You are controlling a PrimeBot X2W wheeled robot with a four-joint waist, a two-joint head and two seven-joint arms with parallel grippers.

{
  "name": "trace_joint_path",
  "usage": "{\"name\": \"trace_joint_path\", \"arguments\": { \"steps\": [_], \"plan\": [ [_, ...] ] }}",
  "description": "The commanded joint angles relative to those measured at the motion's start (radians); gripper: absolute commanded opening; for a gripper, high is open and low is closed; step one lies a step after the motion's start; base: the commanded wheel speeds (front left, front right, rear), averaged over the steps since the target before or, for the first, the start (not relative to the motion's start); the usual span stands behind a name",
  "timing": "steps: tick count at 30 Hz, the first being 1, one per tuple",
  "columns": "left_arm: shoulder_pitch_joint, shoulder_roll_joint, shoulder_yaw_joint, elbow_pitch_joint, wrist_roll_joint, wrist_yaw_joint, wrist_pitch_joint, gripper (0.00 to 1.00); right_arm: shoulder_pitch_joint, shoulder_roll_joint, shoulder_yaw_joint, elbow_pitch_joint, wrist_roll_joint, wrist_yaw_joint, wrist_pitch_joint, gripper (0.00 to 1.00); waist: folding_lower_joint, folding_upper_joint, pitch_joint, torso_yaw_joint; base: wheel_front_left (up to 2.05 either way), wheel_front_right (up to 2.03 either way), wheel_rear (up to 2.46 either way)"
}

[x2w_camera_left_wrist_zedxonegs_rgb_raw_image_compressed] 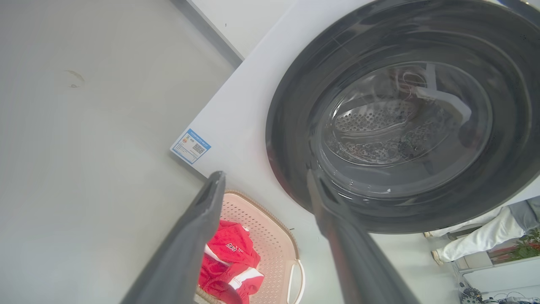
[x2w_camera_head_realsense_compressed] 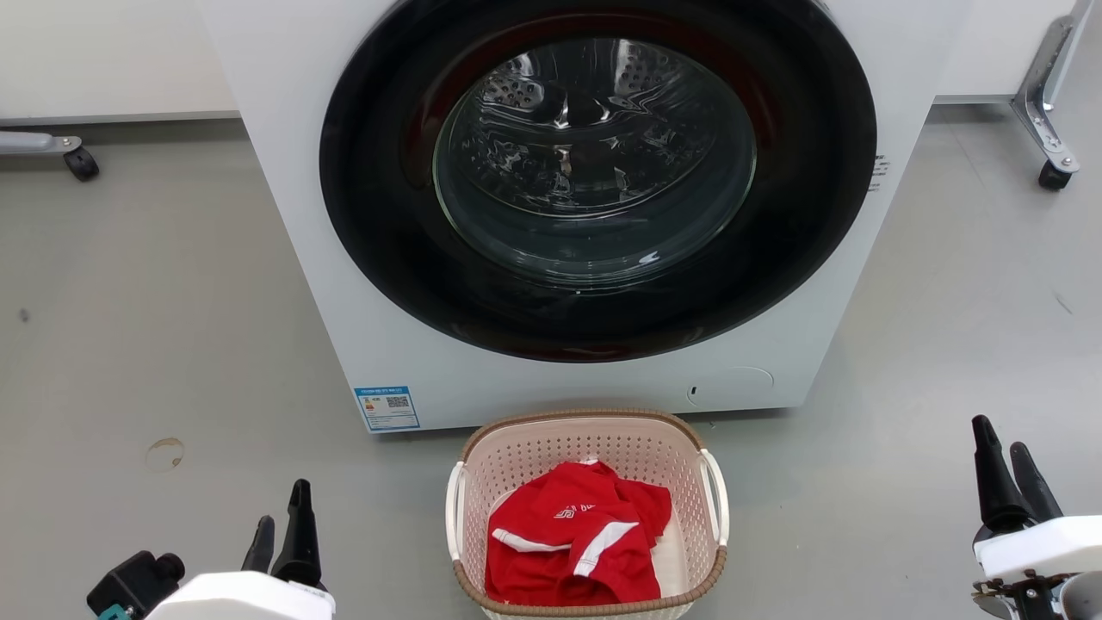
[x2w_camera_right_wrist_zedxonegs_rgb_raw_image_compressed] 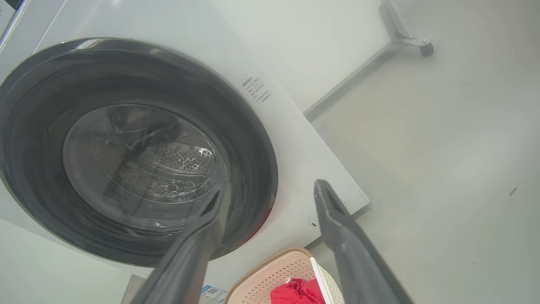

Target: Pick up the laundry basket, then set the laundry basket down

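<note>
- Centrally, low in the head view: the laundry basket (x2w_camera_head_realsense_compressed: 603,448), upright on the grey floor (x2w_camera_head_realsense_compressed: 129,344), just in front of the white washing machine (x2w_camera_head_realsense_compressed: 284,215) and below its round dark door (x2w_camera_head_realsense_compressed: 594,172). Touching the machine's base or not: cannot tell.
- Pale pink perforated walls, brown woven-look rim, white left handle (x2w_camera_head_realsense_compressed: 454,512) and white right handle (x2w_camera_head_realsense_compressed: 717,495) on the two short sides.
- Inside, a crumpled red garment (x2w_camera_head_realsense_compressed: 568,542) with white stripes, lying over the bottom and staying below the rim.
- Off to the basket's left, well apart from it: the left end effector (x2w_camera_head_realsense_compressed: 282,504), fingers spread wide, gripping nothing, pointing toward the machine.
- In the left wrist view, again a wide gap at the left end effector (x2w_camera_left_wrist_zedxonegs_rgb_raw_image_compressed: 265,175), with the laundry basket (x2w_camera_left_wrist_zedxonegs_rgb_raw_image_compressed: 270,236) and red garment (x2w_camera_left_wrist_zedxonegs_rgb_raw_image_compressed: 230,249) beyond the two fingers, apart from both.
- Off to the basket's right, also well apart: the right end effector (x2w_camera_head_realsense_compressed: 1000,435), likewise spread wide and empty.
- In the right wrist view, the right end effector (x2w_camera_right_wrist_zedxonegs_rgb_raw_image_compressed: 272,188) aimed at the machine's lower front, with a corner of the laundry basket (x2w_camera_right_wrist_zedxonegs_rgb_raw_image_compressed: 278,270) low between the fingers.
- On the machine's lower left corner, a small blue-edged sticker (x2w_camera_head_realsense_compressed: 387,407).
- Farther out, a metal leg on a caster (x2w_camera_head_realsense_compressed: 1046,129) at the upper right of the head view, and a round pale mark (x2w_camera_head_realsense_compressed: 164,454) on the floor at the left.
</note>
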Motion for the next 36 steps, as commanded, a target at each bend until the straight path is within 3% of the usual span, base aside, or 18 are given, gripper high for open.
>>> {"name": "trace_joint_path", "arguments": {
  "steps": [1,36],
  "plan": [
    [-0.010,0.016,0.008,-0.032,0.029,0.011,-0.011,1.00,-0.056,-0.029,0.014,-0.030,-0.035,0.004,-0.020,1.00,-0.0001,-0.0001,-0.001,0.000,0.00,0.00,0.00],
    [0.002,0.075,-0.104,-0.083,0.345,0.146,-0.106,1.00,-0.077,-0.041,0.083,-0.039,-0.388,0.005,-0.119,1.00,-0.0001,-0.0001,0.000,0.007,0.00,0.00,0.00]
  ]
}}
